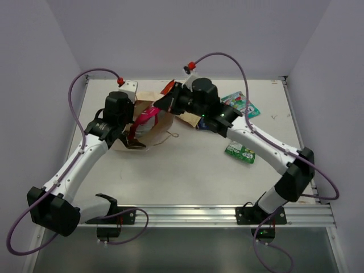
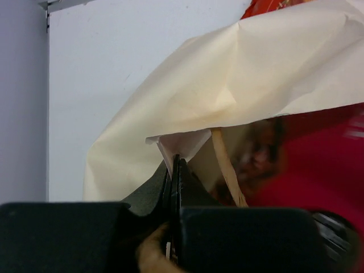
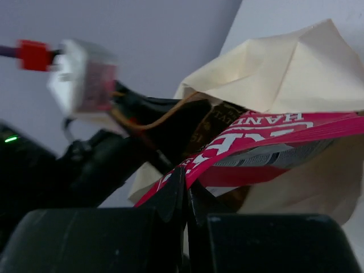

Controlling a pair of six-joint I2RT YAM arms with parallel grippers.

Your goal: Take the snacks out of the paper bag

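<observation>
Left pincer clamps paper bag; right pincer clamps white-lettered pink packet.

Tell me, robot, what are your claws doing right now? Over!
Left claw shut on paper bag edge. Right claw shut on pink packet, partly inside bag. Green pack, teal-pink pack out on table. Left arm close by bag mouth.

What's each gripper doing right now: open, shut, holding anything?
Left gripper: shut, pinching the edge of the paper bag.
Right gripper: shut on the edge of the pink snack packet.
</observation>
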